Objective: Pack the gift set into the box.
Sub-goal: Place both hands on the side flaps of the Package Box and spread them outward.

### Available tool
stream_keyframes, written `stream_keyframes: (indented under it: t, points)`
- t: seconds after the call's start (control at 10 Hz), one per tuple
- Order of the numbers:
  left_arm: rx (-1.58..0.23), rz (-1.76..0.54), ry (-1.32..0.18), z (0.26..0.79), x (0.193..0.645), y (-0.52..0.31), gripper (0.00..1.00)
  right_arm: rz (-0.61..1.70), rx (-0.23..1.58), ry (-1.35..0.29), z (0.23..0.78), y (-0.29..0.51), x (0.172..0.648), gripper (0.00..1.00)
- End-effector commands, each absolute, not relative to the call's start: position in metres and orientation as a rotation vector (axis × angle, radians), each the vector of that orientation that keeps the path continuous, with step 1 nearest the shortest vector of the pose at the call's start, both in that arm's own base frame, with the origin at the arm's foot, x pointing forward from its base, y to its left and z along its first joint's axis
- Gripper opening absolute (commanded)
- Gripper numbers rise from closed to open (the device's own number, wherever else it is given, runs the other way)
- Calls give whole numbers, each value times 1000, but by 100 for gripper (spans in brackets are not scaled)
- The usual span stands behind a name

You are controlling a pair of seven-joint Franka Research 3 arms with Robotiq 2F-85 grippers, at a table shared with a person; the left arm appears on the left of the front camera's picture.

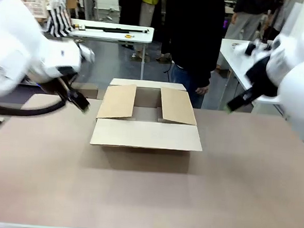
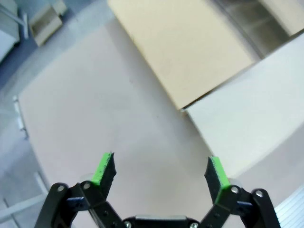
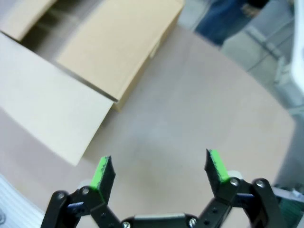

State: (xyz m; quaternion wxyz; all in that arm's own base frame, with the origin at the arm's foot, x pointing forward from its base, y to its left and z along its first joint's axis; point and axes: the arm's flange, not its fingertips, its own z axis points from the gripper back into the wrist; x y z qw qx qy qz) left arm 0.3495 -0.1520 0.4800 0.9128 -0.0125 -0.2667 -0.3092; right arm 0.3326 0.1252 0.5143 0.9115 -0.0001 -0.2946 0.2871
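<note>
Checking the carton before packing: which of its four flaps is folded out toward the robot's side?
The long near flap of the box, spread outward toward the front camera. The left flap and right flap lean inward over the opening; the far flap lies opposite.

A robot lab (white worktables [image 1: 138, 37], people [image 1: 195, 39] standing around).

You have bare table [image 1: 147, 196] to the left and right of the box [image 1: 146, 137] and all along its near side. The left flap [image 1: 117, 101] and right flap [image 1: 177, 106] lean in over the opening, leaving a narrow gap between them, while the front flap [image 1: 146, 134] juts out toward the robot's side. A person [image 1: 195, 39] stands close behind the box at the far edge.
</note>
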Motion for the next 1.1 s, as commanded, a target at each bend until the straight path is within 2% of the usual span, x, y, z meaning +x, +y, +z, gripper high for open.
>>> stream_keyframes:
  t: [0.0,0.1,0.2,0.3,0.4,0.5,0.7,0.8,1.0]
  points:
    - [-92,-676,-784,529,313,-153,100,578,-78,-761,536,132,292,100]
    - [-26,-637,-549,480,349,-152,100,592,0,-607,514,125,333,100]
    - [-26,-637,-549,480,349,-152,100,592,0,-607,514,125,333,100]
    - [-26,-637,-549,480,349,-152,100,594,-22,-694,552,124,303,100]
    - [-39,-647,-625,516,326,-152,100,603,246,-524,520,120,319,100]
    - [-371,-751,-532,512,329,-151,100,585,472,-386,515,111,322,100]
    - [-906,-841,-364,531,320,-129,100,266,990,-332,531,72,326,100]
    - [-1213,-873,-337,542,318,-113,100,75,1171,-351,532,38,329,100]
    - [-1436,-838,-365,535,320,-78,100,-132,1433,-452,526,-14,323,100]
